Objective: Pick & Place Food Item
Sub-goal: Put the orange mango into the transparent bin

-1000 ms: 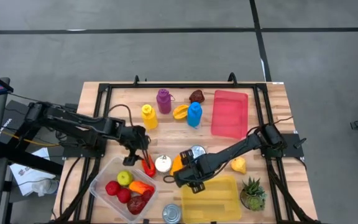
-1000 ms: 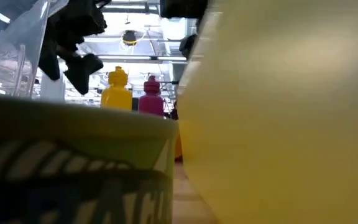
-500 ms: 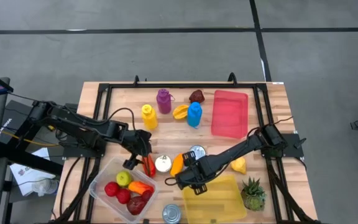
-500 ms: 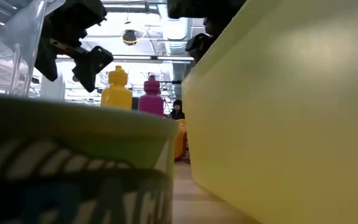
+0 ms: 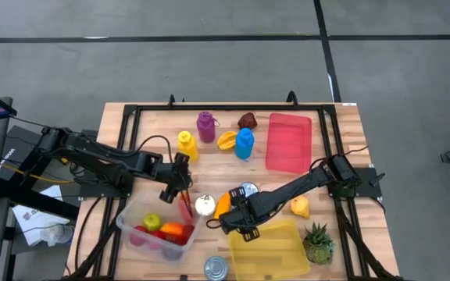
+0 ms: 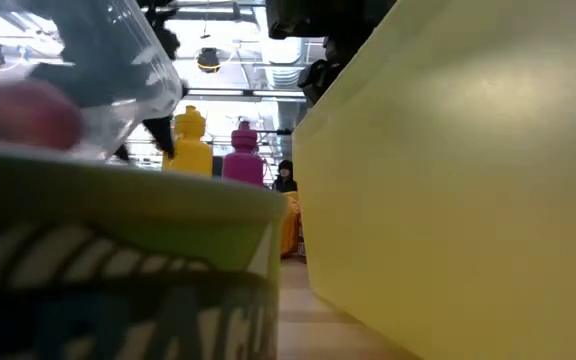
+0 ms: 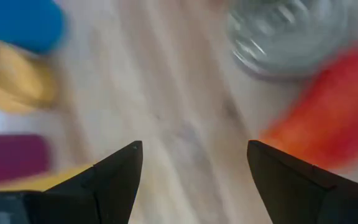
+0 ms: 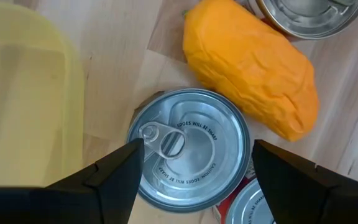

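My left gripper (image 5: pixel 183 191) stands open over bare table (image 7: pixel 185 93), just beyond the far rim of a clear box (image 5: pixel 130 226) that holds red, green and orange fruit. The box sits tipped. A red pepper (image 5: pixel 185 206) lies beside the gripper, also seen as the red pepper (image 7: pixel 328 118). My right gripper (image 5: pixel 233 222) hangs open, pointing down, with a finger on either side of a silver can (image 8: pixel 188 146) and above it. An orange food item (image 8: pixel 250 78) lies just beyond that can, and shows from above as the orange item (image 5: pixel 223 204). My left gripper has nothing between its fingers in its wrist view. Whether its body or a finger touches the clear box's far rim (image 5: pixel 174 212), I cannot tell; the hand hides that spot from above.
A yellow tray (image 5: pixel 268 246) lies at the near edge and fills the right of the low view as the yellow tray (image 6: pixel 448 180). Cans (image 5: pixel 216 268) (image 5: pixel 248 190) (image 5: pixel 205 205), bottles (image 5: pixel 187 145) (image 5: pixel 205 126) (image 5: pixel 244 143), a pink tray (image 5: pixel 289 142), a small plant (image 5: pixel 317 243) and a yellow fruit (image 5: pixel 299 207) stand around.
My left gripper has rolled at the wrist while staying near the box's far corner. The clear box, which lay flat, now stands tipped, and the fruit inside has crowded together. My right gripper has kept still over the can.
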Tool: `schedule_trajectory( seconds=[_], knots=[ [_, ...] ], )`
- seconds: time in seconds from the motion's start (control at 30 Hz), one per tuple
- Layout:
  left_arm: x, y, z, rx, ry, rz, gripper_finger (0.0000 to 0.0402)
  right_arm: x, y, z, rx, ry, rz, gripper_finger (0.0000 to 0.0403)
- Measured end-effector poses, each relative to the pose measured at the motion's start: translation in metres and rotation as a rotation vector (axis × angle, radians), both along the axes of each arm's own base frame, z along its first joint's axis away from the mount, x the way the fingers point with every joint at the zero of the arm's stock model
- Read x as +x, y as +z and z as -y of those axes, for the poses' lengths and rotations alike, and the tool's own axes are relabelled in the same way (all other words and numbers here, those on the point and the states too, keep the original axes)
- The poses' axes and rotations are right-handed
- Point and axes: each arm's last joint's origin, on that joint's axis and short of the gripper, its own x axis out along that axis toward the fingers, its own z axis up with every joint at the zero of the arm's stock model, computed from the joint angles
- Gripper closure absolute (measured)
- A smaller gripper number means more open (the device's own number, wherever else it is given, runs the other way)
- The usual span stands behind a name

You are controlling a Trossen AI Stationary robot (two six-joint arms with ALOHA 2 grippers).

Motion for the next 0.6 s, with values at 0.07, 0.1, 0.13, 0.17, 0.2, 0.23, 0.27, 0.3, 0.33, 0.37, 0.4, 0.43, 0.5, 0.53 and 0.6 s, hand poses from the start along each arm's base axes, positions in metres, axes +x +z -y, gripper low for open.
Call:
schedule_trajectory(
  seconds=[0.07, 0.1, 0.13, 0.17, 0.2, 0.23, 0.27, 0.3, 0.33, 0.37, 0.4, 0.43, 0.5, 0.53, 0.6],
  knots=[
    [0.000, 0.000, -0.001, 0.036, 0.022, 0.007, 0.0121, 0.000, 0.000, 0.000, 0.000, 0.002, 0.000, 0.0117],
    [0.000, -0.001, -0.001, 0.040, 0.024, 0.005, 0.0121, 0.000, 0.000, 0.000, 0.000, 0.002, 0.001, 0.0117],
    [0.001, 0.000, 0.001, 0.039, 0.021, 0.019, 0.0121, 0.000, 0.000, 0.000, 0.000, 0.002, 0.001, 0.0117],
    [0.002, 0.002, 0.002, 0.039, 0.019, 0.034, 0.0121, 0.000, 0.000, 0.000, 0.000, 0.002, 0.000, 0.0117],
    [0.003, 0.004, 0.004, 0.031, 0.013, 0.042, 0.0121, 0.000, 0.000, 0.000, 0.000, 0.002, 0.000, 0.0117],
    [0.003, 0.006, 0.006, 0.026, 0.004, 0.042, 0.0121, 0.000, 0.000, 0.000, -0.001, 0.002, 0.000, 0.0117],
    [0.003, 0.007, 0.009, 0.024, -0.006, 0.043, 0.0121, 0.000, 0.000, 0.000, -0.001, 0.002, -0.001, 0.0117],
    [0.003, 0.009, 0.012, 0.023, -0.017, 0.048, 0.0121, 0.000, 0.000, 0.000, -0.002, 0.002, -0.003, 0.0117],
    [0.004, 0.011, 0.015, 0.020, -0.026, 0.056, 0.0121, 0.000, 0.000, 0.000, -0.002, 0.002, -0.003, 0.0117],
    [0.004, 0.013, 0.018, 0.015, -0.035, 0.066, 0.0121, 0.000, 0.000, 0.000, -0.002, 0.002, -0.003, 0.0117],
    [0.005, 0.016, 0.021, 0.007, -0.038, 0.075, 0.0121, 0.000, 0.000, 0.000, -0.002, 0.002, -0.004, 0.0117],
    [0.005, 0.019, 0.024, 0.003, -0.044, 0.075, 0.0121, 0.000, 0.000, 0.000, -0.002, 0.002, -0.005, 0.0117],
    [0.004, 0.026, 0.030, -0.004, -0.055, 0.063, 0.0121, -0.001, 0.000, 0.000, -0.002, 0.002, -0.005, 0.0117],
    [0.004, 0.030, 0.033, -0.008, -0.053, 0.064, 0.0121, -0.001, 0.000, 0.000, -0.002, 0.002, -0.005, 0.0117],
    [0.004, 0.040, 0.037, -0.006, -0.042, 0.080, 0.0121, -0.001, 0.000, 0.000, -0.002, 0.002, -0.005, 0.0117]
  ],
)
